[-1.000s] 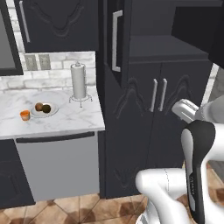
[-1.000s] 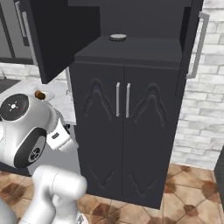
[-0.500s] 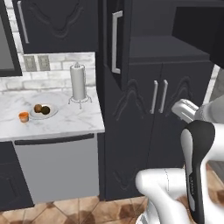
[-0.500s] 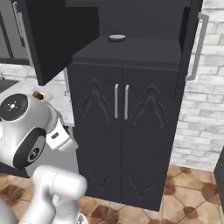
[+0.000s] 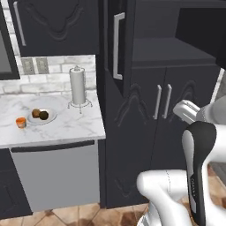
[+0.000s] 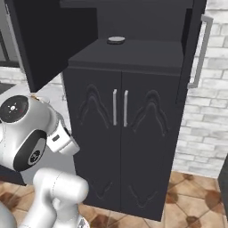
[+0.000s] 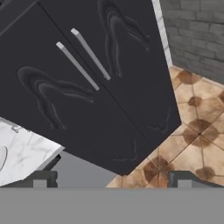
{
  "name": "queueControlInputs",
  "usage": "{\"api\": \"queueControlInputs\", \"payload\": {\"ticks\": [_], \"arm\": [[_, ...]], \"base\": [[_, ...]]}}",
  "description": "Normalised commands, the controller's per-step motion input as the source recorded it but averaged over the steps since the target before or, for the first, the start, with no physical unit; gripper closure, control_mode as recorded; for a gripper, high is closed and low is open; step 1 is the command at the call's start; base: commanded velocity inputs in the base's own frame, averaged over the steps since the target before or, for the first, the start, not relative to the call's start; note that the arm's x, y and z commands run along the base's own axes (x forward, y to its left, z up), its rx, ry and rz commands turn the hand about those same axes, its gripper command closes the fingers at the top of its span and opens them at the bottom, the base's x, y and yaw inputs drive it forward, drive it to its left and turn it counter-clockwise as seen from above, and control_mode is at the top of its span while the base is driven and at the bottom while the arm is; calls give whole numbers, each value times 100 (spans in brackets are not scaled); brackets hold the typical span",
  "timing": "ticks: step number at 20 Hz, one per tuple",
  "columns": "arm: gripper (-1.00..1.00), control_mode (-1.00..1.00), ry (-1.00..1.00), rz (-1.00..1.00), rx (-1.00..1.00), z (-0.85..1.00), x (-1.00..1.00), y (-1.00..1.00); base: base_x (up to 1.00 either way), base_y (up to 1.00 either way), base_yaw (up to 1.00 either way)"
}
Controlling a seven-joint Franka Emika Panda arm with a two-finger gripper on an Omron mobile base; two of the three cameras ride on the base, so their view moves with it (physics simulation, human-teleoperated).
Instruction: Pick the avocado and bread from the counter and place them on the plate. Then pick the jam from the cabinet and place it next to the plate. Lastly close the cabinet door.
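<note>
On the white marble counter (image 5: 66,128) lies the plate (image 5: 49,118), with the orange-brown bread (image 5: 35,113) and the dark avocado (image 5: 44,115) on it. Just left of the plate stands a small orange jar, apparently the jam (image 5: 20,122). The black cabinet (image 6: 133,58) has its upper part open. Its cabinet door (image 5: 115,26) with a long pale handle (image 5: 117,46) swings out toward me. My gripper (image 7: 113,180) is open with nothing between its fingertips (image 7: 43,178). It faces the cabinet's lower double doors (image 7: 87,83).
A paper towel holder (image 5: 77,86) stands on the counter by the cabinet. A grey dishwasher front (image 5: 55,176) sits under the counter. A small grey round thing (image 6: 116,40) lies on the open cabinet shelf. A second open door (image 6: 193,40) hangs at the right, before a brick wall (image 6: 209,120).
Both base views have shifted slightly, so the camera has moved a little. The things on the counter keep their places, and the gripper stays open.
</note>
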Motion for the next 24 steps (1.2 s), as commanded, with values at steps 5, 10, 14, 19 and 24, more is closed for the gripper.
{"api": "queueControlInputs", "payload": {"ticks": [5, 10, 14, 19, 24], "arm": [[-100, 100, 0, 0, 0, 0, 0, 0], [-100, 100, 0, 0, 0, 0, 0, 0], [-100, 100, 0, 0, 0, 0, 0, 0], [-100, 100, 0, 0, 0, 0, 0, 0], [-100, 100, 0, 0, 0, 0, 0, 0]], "base": [[35, -36, 0], [37, -38, 0], [35, -34, 0], [31, -33, 0], [31, -29, 0]]}}
